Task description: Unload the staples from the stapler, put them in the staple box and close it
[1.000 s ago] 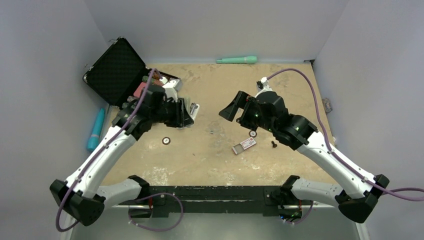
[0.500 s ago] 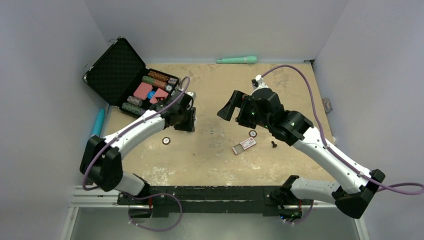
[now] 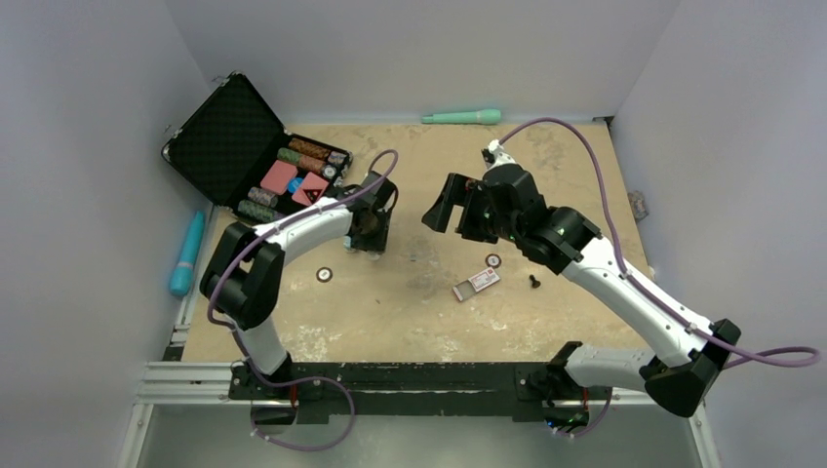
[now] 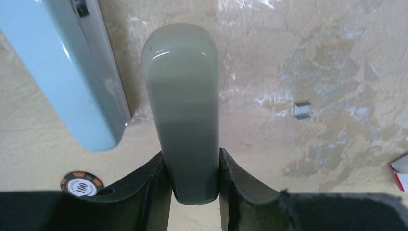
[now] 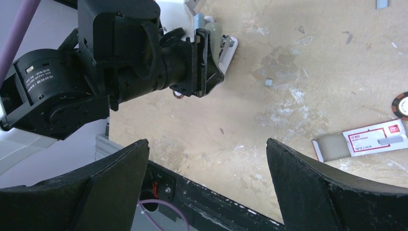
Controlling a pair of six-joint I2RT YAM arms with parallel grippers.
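Stapler (image 4: 182, 96), rear end hidden within left claw (image 4: 193, 161)

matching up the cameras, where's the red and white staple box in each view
top external: staple box just right of centre.
left wrist: only a red-white corner, lower right edge.
right wrist: right edge, below middle.
shared landmark: stapler, left of the box in every view.

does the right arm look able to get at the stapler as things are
Probably yes: the right fingers are open and empty, nothing stands between them and the stapler, though the left fingers clamp one end.
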